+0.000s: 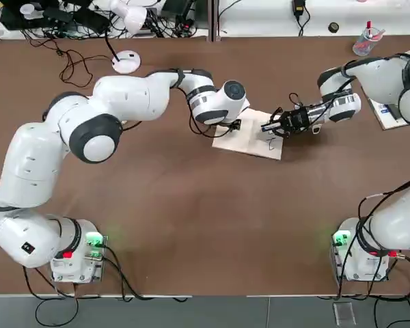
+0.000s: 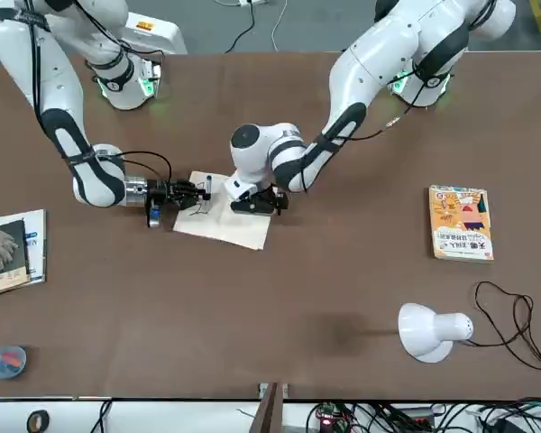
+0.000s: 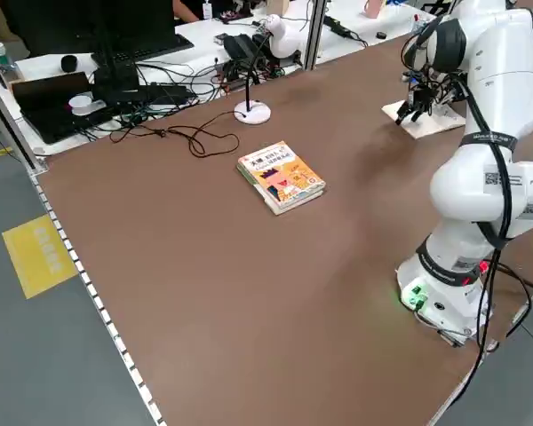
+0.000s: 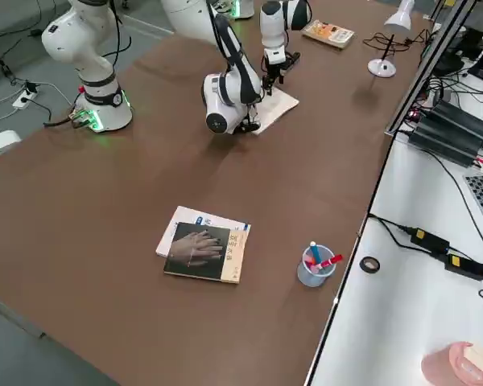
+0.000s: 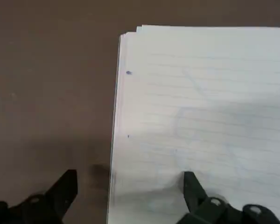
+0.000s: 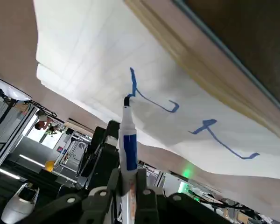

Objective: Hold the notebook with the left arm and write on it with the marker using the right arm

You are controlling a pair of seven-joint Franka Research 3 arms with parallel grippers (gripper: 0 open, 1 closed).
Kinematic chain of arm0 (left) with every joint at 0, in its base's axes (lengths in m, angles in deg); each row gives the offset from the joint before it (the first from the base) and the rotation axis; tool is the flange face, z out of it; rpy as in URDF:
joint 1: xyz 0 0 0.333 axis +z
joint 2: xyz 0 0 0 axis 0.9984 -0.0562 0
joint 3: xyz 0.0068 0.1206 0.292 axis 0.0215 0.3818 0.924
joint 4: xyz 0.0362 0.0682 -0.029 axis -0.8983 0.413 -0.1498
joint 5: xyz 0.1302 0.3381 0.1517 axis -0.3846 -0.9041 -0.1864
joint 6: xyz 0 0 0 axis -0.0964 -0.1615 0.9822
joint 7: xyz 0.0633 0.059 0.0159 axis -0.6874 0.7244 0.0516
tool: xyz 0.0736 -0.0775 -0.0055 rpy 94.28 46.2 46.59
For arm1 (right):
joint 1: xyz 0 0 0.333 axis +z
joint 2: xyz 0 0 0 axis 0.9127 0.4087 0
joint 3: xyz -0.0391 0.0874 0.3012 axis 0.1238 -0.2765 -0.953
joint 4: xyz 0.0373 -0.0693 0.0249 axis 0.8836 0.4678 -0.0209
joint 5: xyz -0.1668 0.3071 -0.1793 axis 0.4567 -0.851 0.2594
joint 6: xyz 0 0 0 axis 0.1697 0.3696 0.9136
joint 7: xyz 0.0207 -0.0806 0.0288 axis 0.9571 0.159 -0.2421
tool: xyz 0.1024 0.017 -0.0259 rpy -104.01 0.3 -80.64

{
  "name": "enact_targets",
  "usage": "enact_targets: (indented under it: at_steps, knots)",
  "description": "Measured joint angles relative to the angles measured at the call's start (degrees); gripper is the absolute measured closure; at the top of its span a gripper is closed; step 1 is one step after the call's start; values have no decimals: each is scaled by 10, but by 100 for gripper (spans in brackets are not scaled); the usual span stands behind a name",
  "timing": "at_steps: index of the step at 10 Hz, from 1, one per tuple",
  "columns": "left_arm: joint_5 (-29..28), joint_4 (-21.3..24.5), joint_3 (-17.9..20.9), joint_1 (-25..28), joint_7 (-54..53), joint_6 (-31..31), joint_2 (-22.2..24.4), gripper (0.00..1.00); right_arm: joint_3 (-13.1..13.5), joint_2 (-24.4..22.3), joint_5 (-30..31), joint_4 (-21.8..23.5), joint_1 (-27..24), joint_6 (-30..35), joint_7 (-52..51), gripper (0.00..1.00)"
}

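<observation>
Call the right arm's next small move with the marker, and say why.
Probably carry on the stroke: drag the marker tip a little farther across the notebook. The right gripper is shut on the marker, its tip sits on the page at the end of a blue line, and the left gripper is open, one finger on the page and one off its edge, pinning it.

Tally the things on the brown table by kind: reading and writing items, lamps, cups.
Notebook: 1
Books: 3 (orange-yellow; two stacked)
Marker: 1
Desk lamp: 1
Pen cup: 1
Total: 7
</observation>
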Motion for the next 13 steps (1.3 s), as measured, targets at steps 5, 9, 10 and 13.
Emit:
enact_targets:
  at_steps: [5, 9, 10, 13]
  knots:
    - [0, 0, 0, 0, 0, 0, 0, 0, 5, 0, 7, -3, -7, -1, 0, 84]
    - [0, 0, 0, 0, 0, 0, 0, 0, 6, -21, 110, -27, -35, 0, 22, 84]
    - [0, 0, 0, 0, 0, 1, 0, 0, 6, -34, 157, -36, -45, 4, 28, 84]
    - [0, 0, 0, 0, 0, 1, 0, 0, 7, -82, 343, -55, -85, 13, -9, 84]
